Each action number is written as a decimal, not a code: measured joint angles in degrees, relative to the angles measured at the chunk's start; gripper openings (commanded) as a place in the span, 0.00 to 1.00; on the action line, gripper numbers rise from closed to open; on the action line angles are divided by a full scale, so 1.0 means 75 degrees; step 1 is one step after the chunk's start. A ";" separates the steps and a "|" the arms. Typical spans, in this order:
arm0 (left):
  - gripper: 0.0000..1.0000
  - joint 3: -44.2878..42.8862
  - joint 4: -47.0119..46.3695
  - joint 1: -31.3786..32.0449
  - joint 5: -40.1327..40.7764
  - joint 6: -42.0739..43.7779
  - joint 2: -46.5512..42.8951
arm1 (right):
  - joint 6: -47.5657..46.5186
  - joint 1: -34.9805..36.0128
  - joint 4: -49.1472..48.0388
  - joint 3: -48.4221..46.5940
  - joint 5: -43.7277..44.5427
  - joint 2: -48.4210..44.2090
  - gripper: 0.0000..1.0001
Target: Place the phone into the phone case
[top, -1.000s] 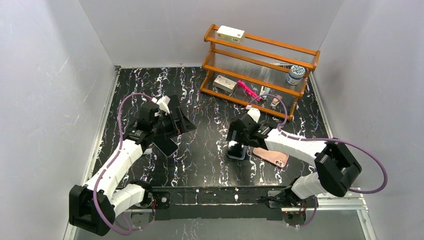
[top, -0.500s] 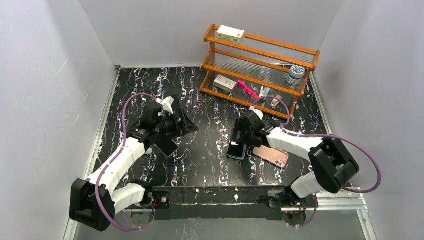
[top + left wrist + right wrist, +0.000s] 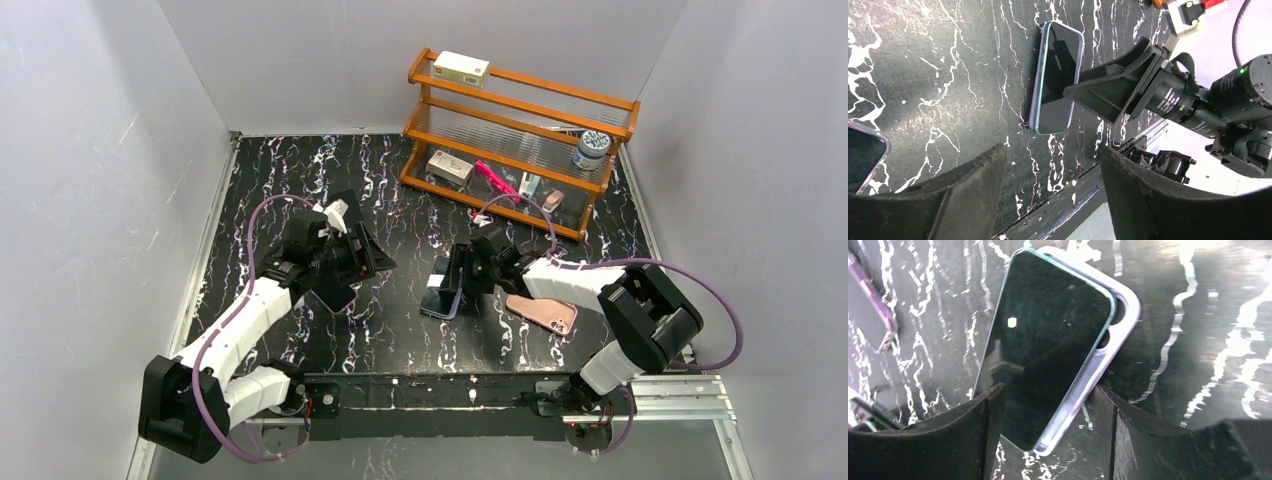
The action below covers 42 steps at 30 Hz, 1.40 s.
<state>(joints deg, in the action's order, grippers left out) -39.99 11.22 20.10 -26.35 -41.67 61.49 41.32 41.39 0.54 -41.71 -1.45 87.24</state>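
Item 1. Pink handset (image 3: 541, 312), flat on the black marbled table (image 3: 400, 215), nearest the arm bases, just to the near side of the right forearm.

Item 2. Phone (image 3: 1048, 345), dark screen up, near the table's middle. It lay skewed across the pale lilac phone case (image 3: 1125, 305), one end seated and the case's camera corner left exposed.

Item 3. Right gripper (image 3: 1048, 390), jaws parted and astride the phone and case. Whether its pads pressed on them could not be told.

Item 4. Dark slab with purplish rim (image 3: 330, 290), on the table left of centre, beneath the left arm's wrist.

Item 5. Left gripper (image 3: 1052, 150), jaws apart with nothing between them, above bare table, pointed toward the phone and well apart from it.

Item 6. Wooden shelf rack (image 3: 510, 135), at the far right corner. It carried a white box (image 3: 461, 68) on top, a jar (image 3: 591, 150) at the right end, and a second box (image 3: 450, 166) beside a pink object (image 3: 492, 180) on the lowest tier.
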 measured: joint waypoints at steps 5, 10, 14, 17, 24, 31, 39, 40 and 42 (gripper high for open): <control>0.63 0.0050 -0.0006 0.0032 0.0020 -0.0047 0.0122 | 0.0052 0.0493 -0.0370 -0.0108 -0.0388 0.0271 0.70; 0.59 0.0239 -0.0061 0.0166 0.0093 -0.0035 0.0530 | 0.0172 0.0688 -0.0455 -0.0239 -0.0455 0.0440 0.71; 0.56 0.0254 -0.0189 0.0326 0.0114 0.0050 0.1218 | 0.0501 0.0682 -0.0300 -0.0221 -0.0070 0.0338 0.71; 0.52 0.0087 -0.0256 0.0373 0.0114 0.0160 0.1821 | 0.0717 0.0600 -0.0175 -0.0093 0.0149 0.0163 0.69; 0.50 -0.0592 -0.0857 0.0391 0.0137 0.0347 0.3354 | 0.1081 0.0134 -0.0265 0.0149 0.0073 0.0015 0.63; 0.37 -0.0670 -0.1262 0.0475 -0.0070 0.0446 0.4243 | 0.1297 -0.0233 -0.0758 0.0382 -0.0434 0.0029 0.61; 0.21 -0.0291 -0.1682 0.1274 -0.0079 0.0300 0.4048 | 0.1195 -0.0303 -0.1411 0.0388 -0.1189 0.0405 0.51; 0.20 -0.0181 -0.1731 0.1358 -0.0020 0.0233 0.3914 | 0.1163 -0.0321 -0.1425 0.0391 -0.1268 0.0434 0.50; 0.19 0.0122 -0.1877 0.1577 0.0117 0.0020 0.3573 | 0.1102 -0.0356 -0.1463 0.0393 -0.1352 0.0463 0.48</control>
<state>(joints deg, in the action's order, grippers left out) -39.07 -2.85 31.92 -25.47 -41.52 88.29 49.58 38.72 -10.44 -38.76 -11.60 90.72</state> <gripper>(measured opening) 0.215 0.507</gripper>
